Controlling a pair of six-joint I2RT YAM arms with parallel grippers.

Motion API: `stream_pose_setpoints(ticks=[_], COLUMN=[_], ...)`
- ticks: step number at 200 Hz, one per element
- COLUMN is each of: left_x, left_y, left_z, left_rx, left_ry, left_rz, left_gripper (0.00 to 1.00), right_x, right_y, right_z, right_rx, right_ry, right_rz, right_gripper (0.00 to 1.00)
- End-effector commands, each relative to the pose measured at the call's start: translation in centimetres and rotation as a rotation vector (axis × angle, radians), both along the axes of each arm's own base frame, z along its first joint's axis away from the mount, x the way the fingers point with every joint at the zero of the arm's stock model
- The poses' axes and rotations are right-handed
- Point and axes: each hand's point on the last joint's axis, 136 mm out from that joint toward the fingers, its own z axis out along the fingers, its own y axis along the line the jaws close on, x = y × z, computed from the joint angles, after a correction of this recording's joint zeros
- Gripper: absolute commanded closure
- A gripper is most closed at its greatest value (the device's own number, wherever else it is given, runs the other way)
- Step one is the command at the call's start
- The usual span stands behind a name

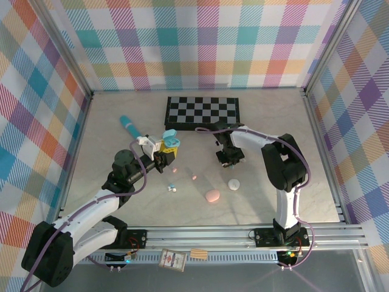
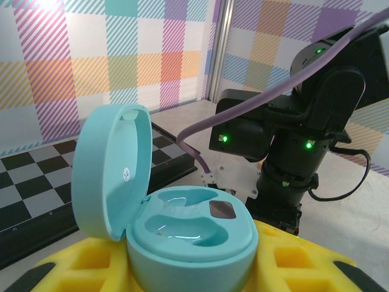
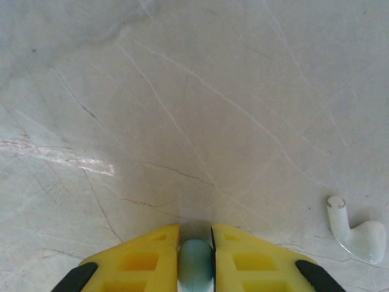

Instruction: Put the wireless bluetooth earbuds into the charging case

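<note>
1. The left arm stretches from its base up and to the right, and the left gripper [image 1: 171,146] hangs just in front of the left corner of the checkerboard [image 1: 202,111].
2. Its yellow jaws are clamped on the teal charging case [image 2: 188,234], whose lid stands open.
3. A white-and-blue pair of buds [image 1: 171,188] and a pink earbud [image 1: 194,177] lie well in front of the checkerboard.
4. The right arm is folded at the elbow with its forearm reaching left, and the right gripper [image 1: 229,159] points down in front of the board's right end.
5. Its jaws pinch a pale blue earbud [image 3: 195,272]; a white earbud [image 3: 358,234] lies nearby.
</note>
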Motion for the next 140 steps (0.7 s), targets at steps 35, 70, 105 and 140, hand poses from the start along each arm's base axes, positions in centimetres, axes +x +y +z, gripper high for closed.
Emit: stream_pose_setpoints(ticks=[35, 70, 105, 140], left_x=[-0.6, -0.4, 0.3, 0.6], left_y=[-2.7, -4.7, -6.6, -9.1], left_z=[1.1, 1.9, 2.7, 3.7], left_rx=[0.067, 0.032, -0.012, -0.042], left_ry=[-0.111, -0.180, -0.238, -0.284], left_rz=[-0.069, -0.119, -0.174, -0.244], left_gripper=[0.72, 0.72, 0.73, 0.73], right_x=[-0.4, -1.8, -4.1, -5.4], right_y=[1.8, 4.8, 7.7, 10.1], right_z=[6.9, 14.5, 22.9, 28.4], right_rx=[0.191, 0.511, 0.871, 1.137], right_ry=[-0.094, -0.197, -0.274, -0.287], right_rz=[-0.037, -0.017, 0.042, 0.109], right_gripper=[0.80, 0.80, 0.80, 0.79])
